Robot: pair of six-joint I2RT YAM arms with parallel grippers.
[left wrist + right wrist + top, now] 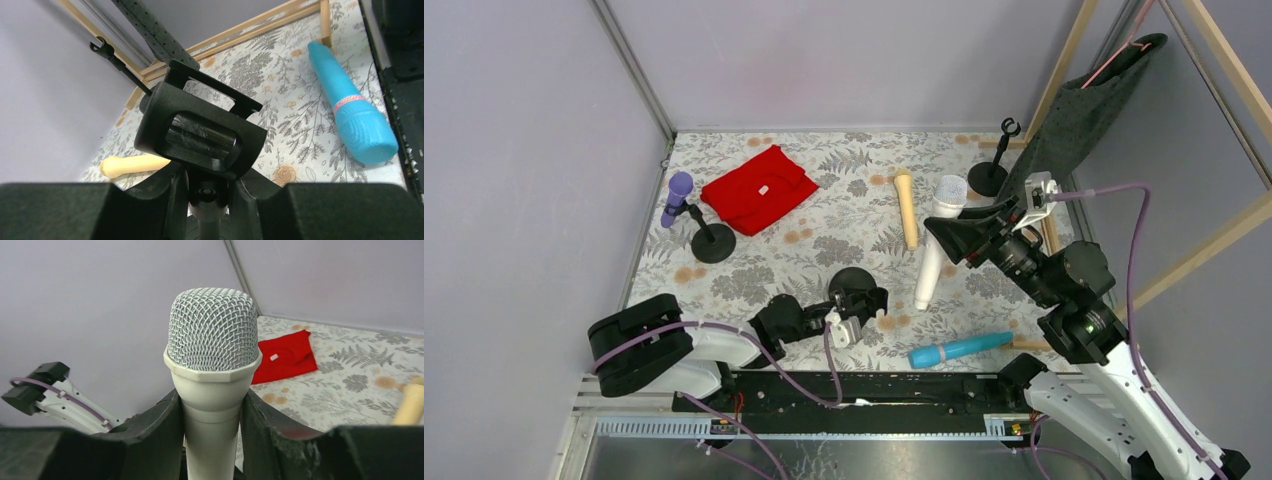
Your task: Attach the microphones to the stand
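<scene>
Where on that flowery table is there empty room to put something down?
Bare tabletop lies between the red cloth and the cream microphone, and along the back wall. The right is crowded: white microphone, right claw, blue microphone.

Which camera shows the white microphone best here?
Right wrist: the white microphone fills the frame, its mesh head sharp, with the right gripper clamped just below the head. Top external shows its whole length, but small and partly covered by the gripper. Left wrist shows the stand, not this microphone.
</scene>
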